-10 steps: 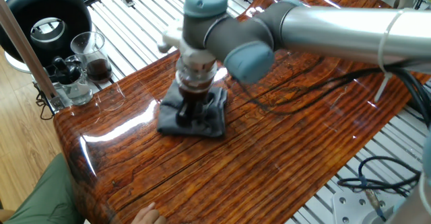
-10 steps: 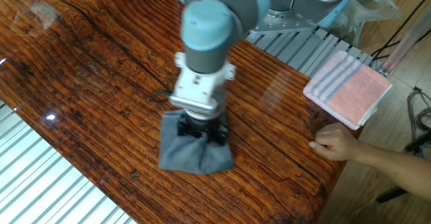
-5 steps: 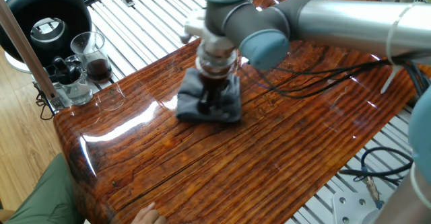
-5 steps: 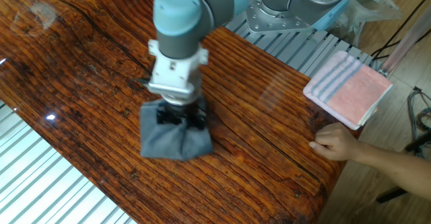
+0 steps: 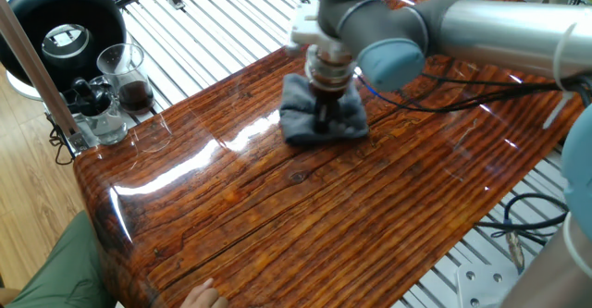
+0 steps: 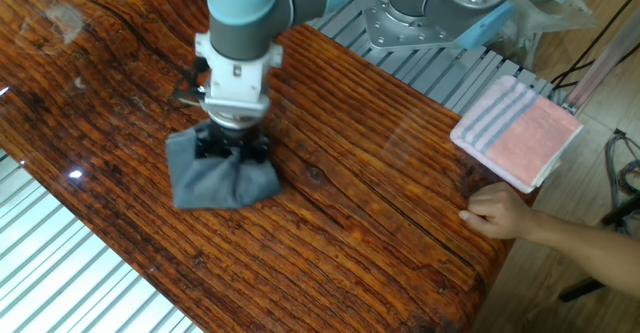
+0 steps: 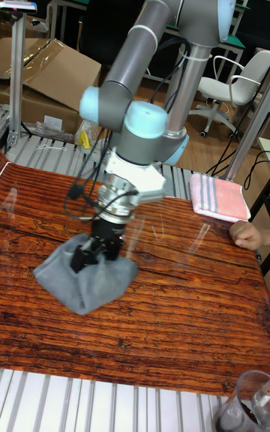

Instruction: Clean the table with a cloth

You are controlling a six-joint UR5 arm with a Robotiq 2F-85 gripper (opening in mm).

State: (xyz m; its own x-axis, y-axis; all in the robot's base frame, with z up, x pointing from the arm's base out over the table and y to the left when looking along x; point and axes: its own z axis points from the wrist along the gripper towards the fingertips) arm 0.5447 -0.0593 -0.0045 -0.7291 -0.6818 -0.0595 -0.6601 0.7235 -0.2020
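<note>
A bunched blue-grey cloth (image 5: 298,123) (image 6: 215,181) (image 7: 86,283) lies on the glossy reddish-brown table (image 5: 277,215) (image 6: 400,223) (image 7: 172,319). My gripper (image 5: 324,119) (image 6: 232,147) (image 7: 93,256) points straight down into the cloth's middle. Its dark fingers are pinched on a fold and hold the cloth bunched on the wood. In the one fixed view the cloth sits toward the table's far side. The fingertips are buried in the fabric.
A folded pink striped towel (image 6: 515,133) (image 7: 217,196) lies at a table corner, with a person's hand (image 6: 500,213) beside it. Glass beakers (image 5: 128,75) and a black round device (image 5: 60,30) stand off one table end. A glass (image 7: 247,402) stands at the near edge. Cables (image 5: 462,95) trail behind the arm.
The gripper has slid the cloth across the tabletop, up and right in the one fixed view and leftward in the other. The grip on the cloth is unchanged.
</note>
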